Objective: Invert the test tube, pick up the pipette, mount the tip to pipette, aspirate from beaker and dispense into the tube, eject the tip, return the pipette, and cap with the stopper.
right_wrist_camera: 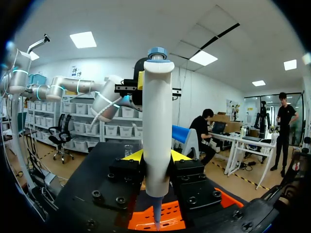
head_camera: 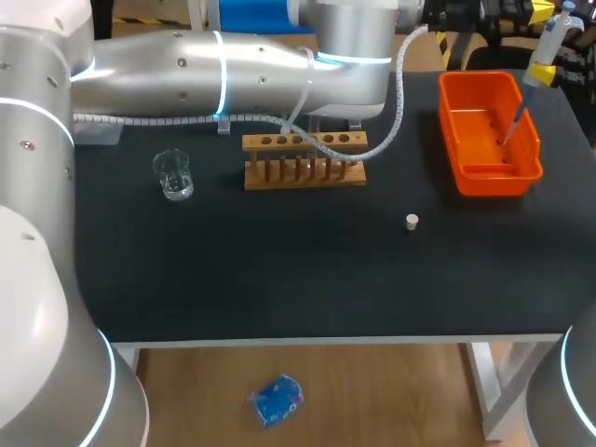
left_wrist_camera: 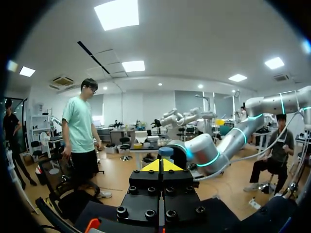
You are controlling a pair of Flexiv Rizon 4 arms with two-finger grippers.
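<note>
Orange tray point(head_camera: 453, 140) at worktop's point(head_camera: 279, 270) far right corner, pipette point(right_wrist_camera: 156, 131) pointing down into it, clenched upright by right gripper point(right_wrist_camera: 156, 158); left gripper point(left_wrist_camera: 161, 165) pressed closed; clear liquid in beaker point(head_camera: 174, 175) near left edge

- The tabletop point(head_camera: 279, 279) is lit brightly and evenly from above, and its black surface looks flat and matte from the far edge to the near edge.
- Ceiling light panels point(left_wrist_camera: 116, 13) are the source seen in both wrist views, and they burn out to plain white.
- The left arm point(head_camera: 233, 70), over the far left corner, carries broad white glare along its silver shell.
- The beaker point(head_camera: 173, 174), near the left edge, shows small glints on its glass.
- Shadows on the tabletop are soft and hard to make out against the black.
- In the right wrist view the pipette point(right_wrist_camera: 157, 131) is brightly lit, with gentle shading down one side.
</note>
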